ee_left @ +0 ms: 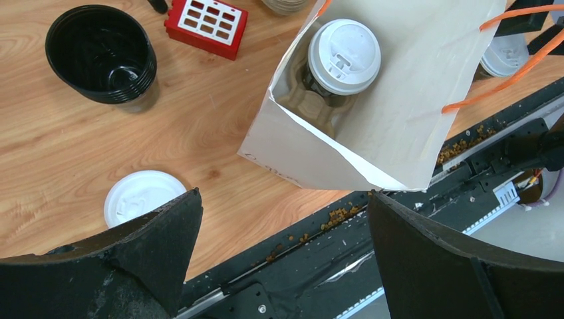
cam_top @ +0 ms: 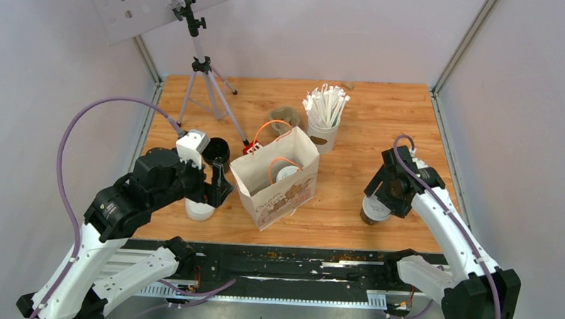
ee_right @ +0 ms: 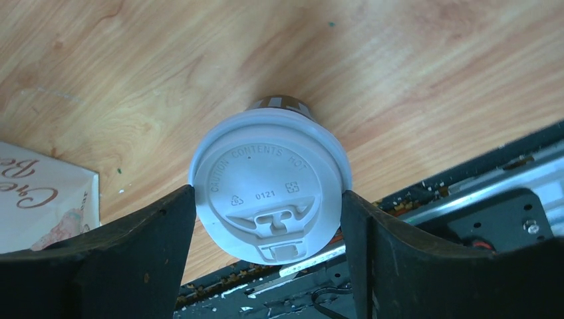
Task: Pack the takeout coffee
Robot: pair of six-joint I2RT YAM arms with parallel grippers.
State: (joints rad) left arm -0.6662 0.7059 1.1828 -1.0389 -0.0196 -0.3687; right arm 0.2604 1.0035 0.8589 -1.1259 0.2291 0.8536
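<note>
The coffee cup lid (ee_right: 269,183) bears raised lettering: "CAUTION CONTENTS HOT" curved along its upper rim, "0121" at the middle, and a recycling triangle beside it. The paper bag (ee_right: 40,199) shows cut-off brown script, "Cre" and "Be".

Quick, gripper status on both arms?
Left gripper: open, holding nothing.
Right gripper: jaws on either side of the dark brown paper cup with white lid, at the lid's rim; whether it is gripped cannot be told.
</note>
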